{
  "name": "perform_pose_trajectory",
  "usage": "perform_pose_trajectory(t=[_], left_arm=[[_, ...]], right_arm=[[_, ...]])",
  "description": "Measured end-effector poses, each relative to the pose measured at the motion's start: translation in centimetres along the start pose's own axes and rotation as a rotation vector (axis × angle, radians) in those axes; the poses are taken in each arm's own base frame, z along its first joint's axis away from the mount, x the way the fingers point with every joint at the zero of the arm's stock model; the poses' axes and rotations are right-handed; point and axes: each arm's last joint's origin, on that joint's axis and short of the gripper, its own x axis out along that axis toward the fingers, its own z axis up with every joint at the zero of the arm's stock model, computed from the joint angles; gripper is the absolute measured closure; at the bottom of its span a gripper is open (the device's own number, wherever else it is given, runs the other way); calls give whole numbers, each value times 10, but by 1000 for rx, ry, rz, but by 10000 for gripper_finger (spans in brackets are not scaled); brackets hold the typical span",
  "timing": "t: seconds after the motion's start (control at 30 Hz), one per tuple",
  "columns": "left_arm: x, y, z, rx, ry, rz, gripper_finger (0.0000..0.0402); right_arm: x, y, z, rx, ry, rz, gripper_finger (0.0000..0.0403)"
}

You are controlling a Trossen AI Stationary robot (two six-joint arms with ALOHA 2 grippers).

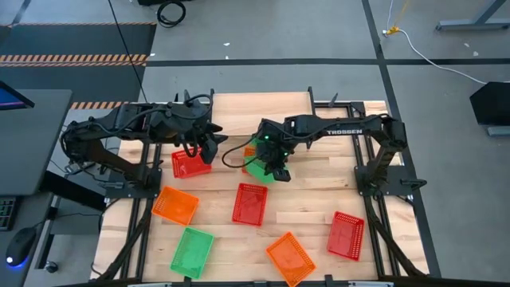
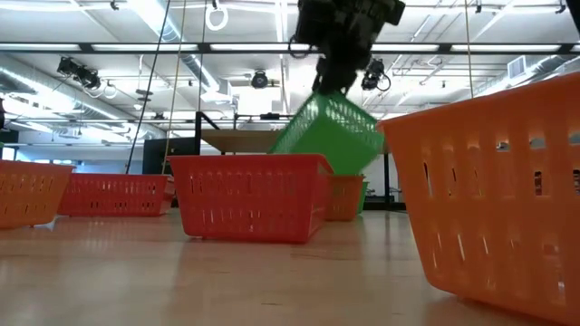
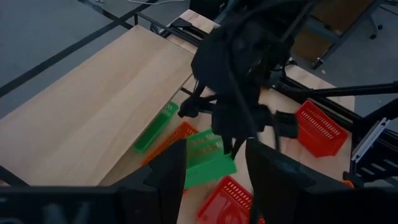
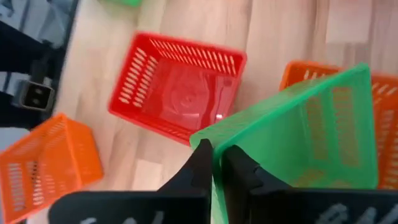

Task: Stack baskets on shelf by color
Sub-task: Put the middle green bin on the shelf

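My right gripper [image 4: 216, 169] is shut on a green basket [image 2: 331, 131], which hangs tilted over the middle of the table [image 1: 259, 169]. An orange basket [image 4: 379, 99] sits just behind and below it. A red basket [image 1: 250, 204] lies on the table nearer the front. My left gripper [image 3: 214, 186] stands open above another red basket [image 1: 190, 165], with nothing between its fingers. The shelf [image 3: 93, 106] is a light wood board at the far side. A second green basket [image 3: 155, 127] stands upright next to the board. My right gripper pinches the green basket's wall at the rim [image 4: 214, 146], near a corner, between its two fingers. One finger [image 4: 242, 171] is on the basket's inner side and the other outside. The fingers slant down from above. The basket hangs tilted below them, off the table.
More baskets lie spread over the front of the table: orange [image 1: 175, 205], green [image 1: 191, 251], orange [image 1: 289, 257] and red [image 1: 346, 235]. Black frame rails [image 1: 374, 191] run along both table sides. Bare wood shows between the baskets at the middle right.
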Motion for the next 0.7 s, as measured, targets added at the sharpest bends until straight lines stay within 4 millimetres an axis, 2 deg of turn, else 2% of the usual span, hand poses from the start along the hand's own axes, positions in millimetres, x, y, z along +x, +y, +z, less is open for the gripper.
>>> perform_pose_trajectory(t=[0.23, 0.4, 0.57, 0.63, 0.7], left_arm=[[0, 0, 0, 10, -1, 1, 229], [0, 0, 0, 10, 0, 1, 228], [0, 0, 0, 9, -1, 1, 228], [0, 0, 0, 9, -3, 4, 228], [0, 1, 1, 9, -10, 16, 228]], right_arm=[[-57, 24, 25, -73, -169, -31, 389], [-116, 50, 34, -105, -251, -117, 390], [-172, 71, 33, -131, -283, -289, 391], [-188, 72, 27, -137, -243, -409, 391], [-195, 66, 20, -117, -160, -519, 391]])
